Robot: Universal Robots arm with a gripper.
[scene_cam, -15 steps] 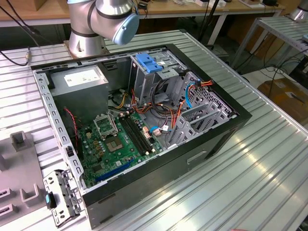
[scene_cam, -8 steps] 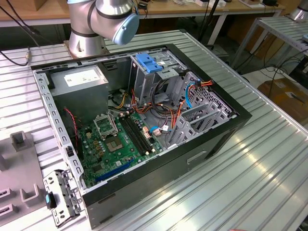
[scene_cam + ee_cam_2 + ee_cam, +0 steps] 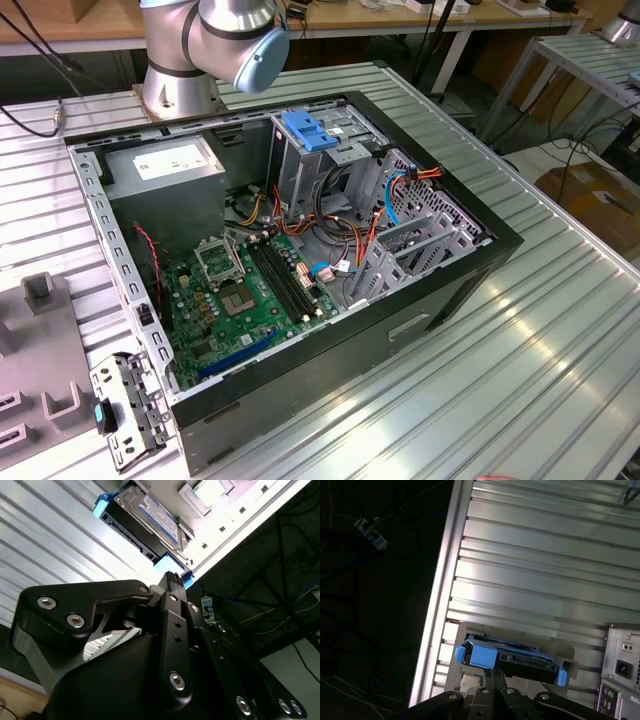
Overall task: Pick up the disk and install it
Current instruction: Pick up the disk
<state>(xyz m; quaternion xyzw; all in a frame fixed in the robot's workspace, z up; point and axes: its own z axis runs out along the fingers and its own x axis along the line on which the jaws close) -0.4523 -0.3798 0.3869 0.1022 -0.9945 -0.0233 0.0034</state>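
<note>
Where the disk (image 3: 527,661) sits: grey holder (image 3: 567,655) on the ribbed desk (image 3: 545,580), near the computer case (image 3: 622,670).
Tool (image 3: 492,672): at the disk's blue-railed end; closed.

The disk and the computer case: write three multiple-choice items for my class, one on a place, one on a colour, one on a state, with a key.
1. Where does the disk lie? A in the drive cage; B on a grey holder on the ribbed table; C on the floor.
2. What colour are its rails? A red; B yellow; C blue.
3. The computer case is: A open, motherboard showing; B closed; C upside down.
Key: 1 B, the first wrist view shows it on the holder; 2 C, both wrist views show blue ends; 3 A, the green board is in plain sight.
</note>
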